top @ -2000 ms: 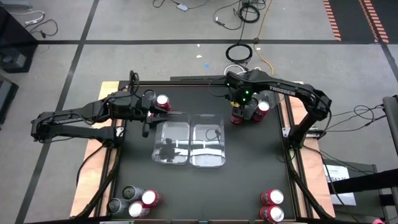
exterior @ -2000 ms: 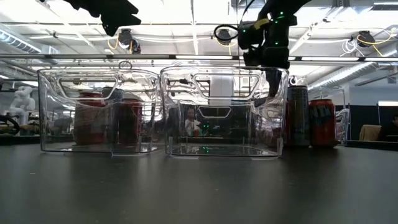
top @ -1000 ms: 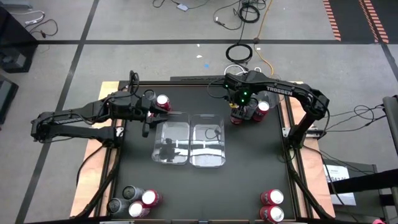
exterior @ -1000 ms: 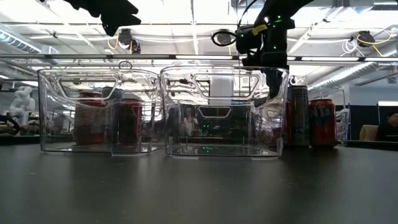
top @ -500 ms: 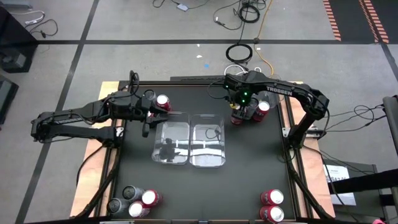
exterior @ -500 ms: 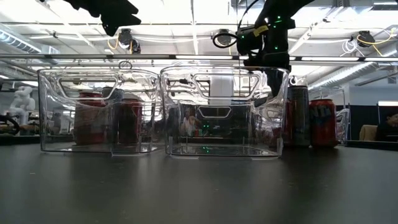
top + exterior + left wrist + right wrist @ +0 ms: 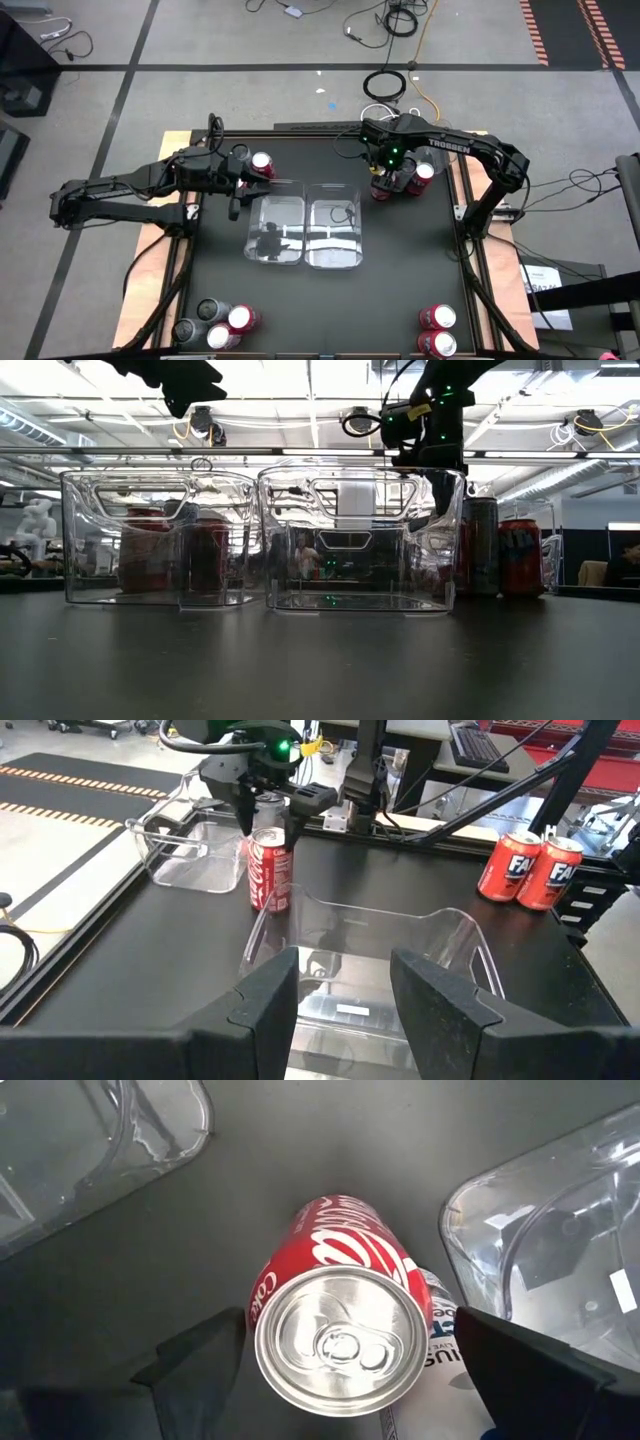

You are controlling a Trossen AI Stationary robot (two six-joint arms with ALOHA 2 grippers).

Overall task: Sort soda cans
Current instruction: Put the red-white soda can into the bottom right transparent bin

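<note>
Though bracketed by two spread fingers (image 7: pixel 200 1365), not pinched: red Coca-Cola can (image 7: pixel 340 1310), upright with silver top up, on the black table (image 7: pixel 400 280) towards its far right corner, just beyond the trays. Hanging right above it, right gripper (image 7: pixel 388 180), pointing down, jaws wide apart, one dark finger on each side of the can's rim with table showing between in the right wrist view. Just beside it on the right, a second red can (image 7: pixel 422 172); close by, a tall grey can (image 7: pixel 480 547), seen upright in the low view and partly hidden behind the Coca-Cola can in the left wrist view. Nearer the table's middle, two clear plastic trays side by side and touching: left tray (image 7: pixel 285 210) and right tray (image 7: pixel 335 255), both without cans inside. Over the far left edge of the left tray, left gripper (image 7: pixel 345 965), raised off the table, fingers parted and holding nothing. Beside that arm's wrist, at the far left, another upright red can (image 7: pixel 262 165). Well apart, at the near left corner, a tight cluster of four cans (image 7: pixel 215 325), two grey and two red. At the near right corner, a pair of red cans (image 7: pixel 438 330) standing together, white lettering on their sides in the left wrist view.
</note>
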